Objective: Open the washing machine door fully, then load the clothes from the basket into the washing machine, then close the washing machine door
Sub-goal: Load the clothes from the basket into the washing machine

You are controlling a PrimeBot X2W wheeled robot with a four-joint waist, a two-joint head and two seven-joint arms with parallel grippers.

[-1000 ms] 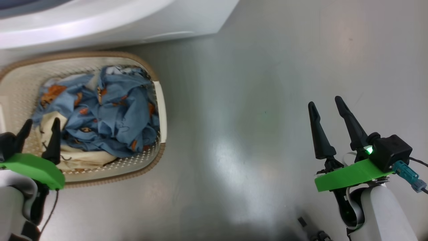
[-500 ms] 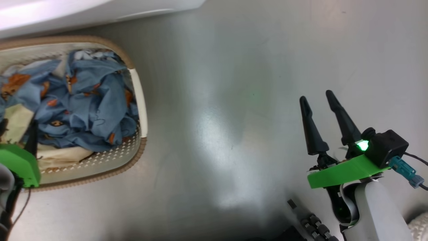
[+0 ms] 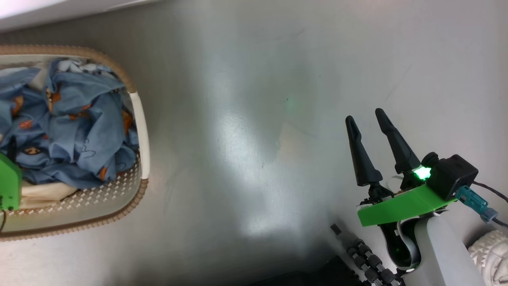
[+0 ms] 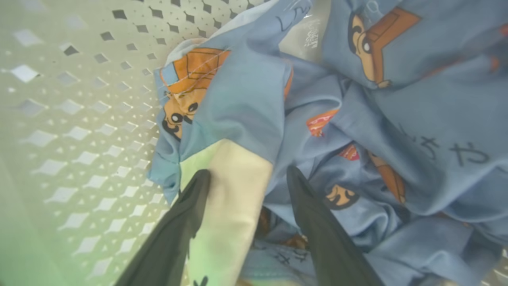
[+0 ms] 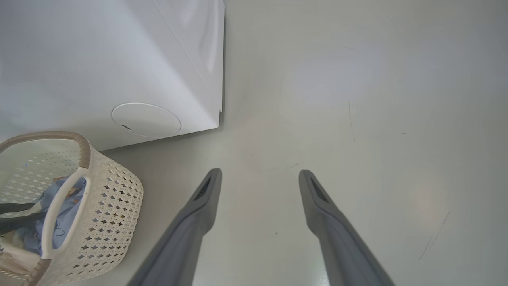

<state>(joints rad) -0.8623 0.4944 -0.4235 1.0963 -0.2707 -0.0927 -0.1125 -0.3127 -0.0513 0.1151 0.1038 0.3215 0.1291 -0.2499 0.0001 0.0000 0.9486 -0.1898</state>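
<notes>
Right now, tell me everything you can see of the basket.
The basket is cream-white perforated plastic, rounded, with a brown woven-look rim and a white side handle. It stands upright on the grey floor beside the washing machine, holding crumpled blue clothes. The left claw reaches inside, open, straddling a cream fold.

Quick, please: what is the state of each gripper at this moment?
Left gripper: open, straddling a cream part of the clothes in the basket.
Right gripper: open, empty, above the floor.
</notes>
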